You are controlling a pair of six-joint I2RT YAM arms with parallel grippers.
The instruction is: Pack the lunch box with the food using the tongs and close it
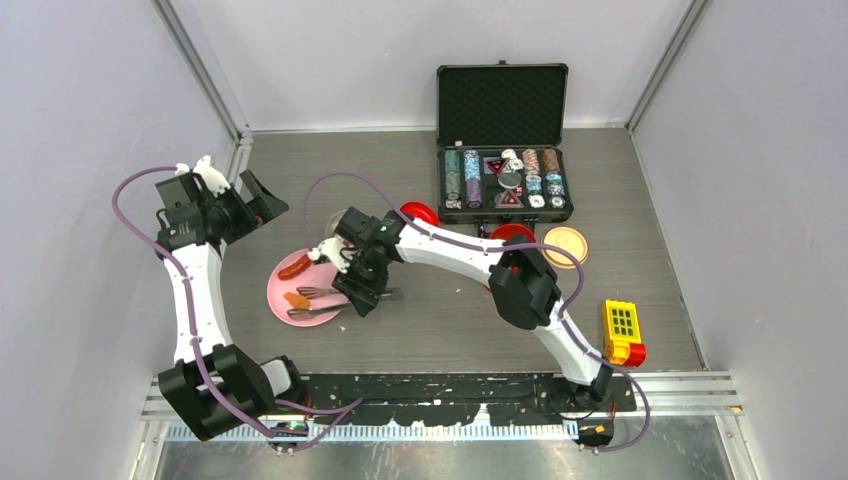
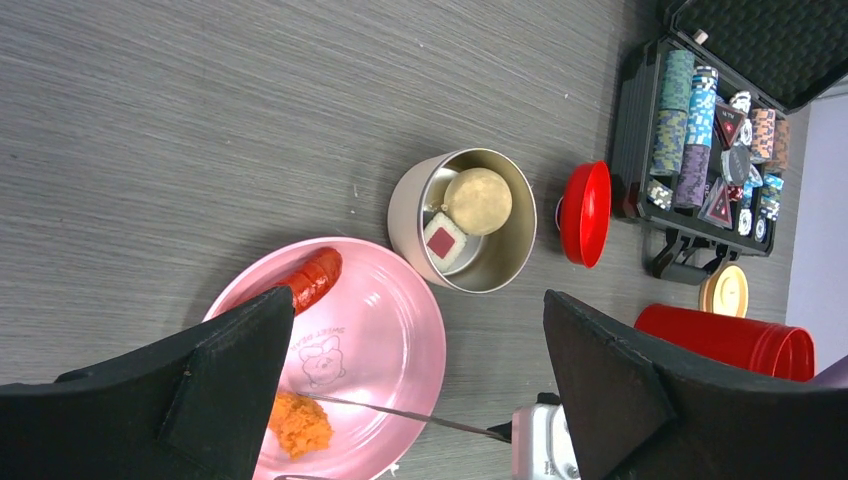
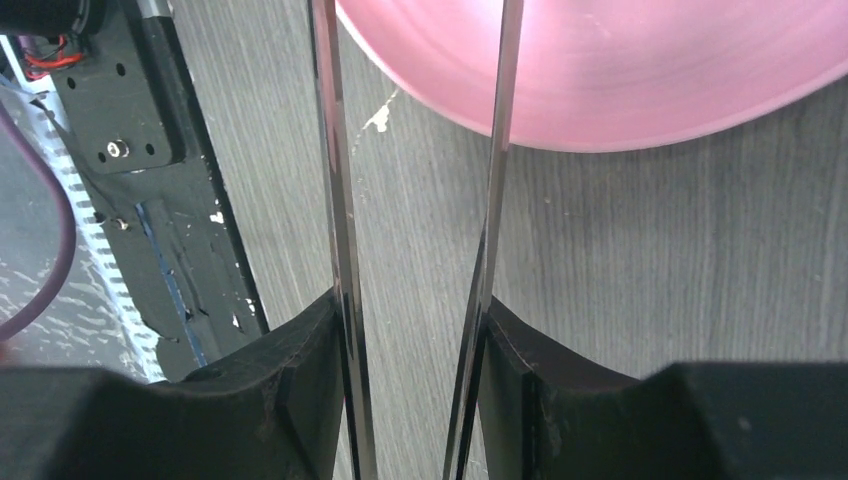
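My right gripper (image 1: 362, 290) (image 3: 410, 330) is shut on the tongs (image 1: 320, 300), a finger pressed against each slim arm (image 3: 335, 200). The tong tips reach over the pink plate (image 1: 285, 305) (image 3: 620, 70), close to an orange nugget (image 1: 296, 299) (image 2: 300, 425). A red sausage (image 1: 295, 267) (image 2: 312, 280) lies on the plate's far side. The steel bowl (image 2: 405, 215) holds a pale egg lump (image 2: 478, 200) and a white cube with a red centre (image 2: 443, 242). The red canister (image 1: 512, 235) (image 2: 720, 335) lies right of the bowl. My left gripper (image 1: 240, 205) (image 2: 415, 400) hangs open and empty at the left.
The red handled lid (image 1: 420, 213) (image 2: 585, 213) and the beige disc lid (image 1: 565, 245) (image 2: 725, 290) sit on the table near the open black case of poker chips (image 1: 505, 180). A yellow and red block toy (image 1: 622, 332) lies at the right front.
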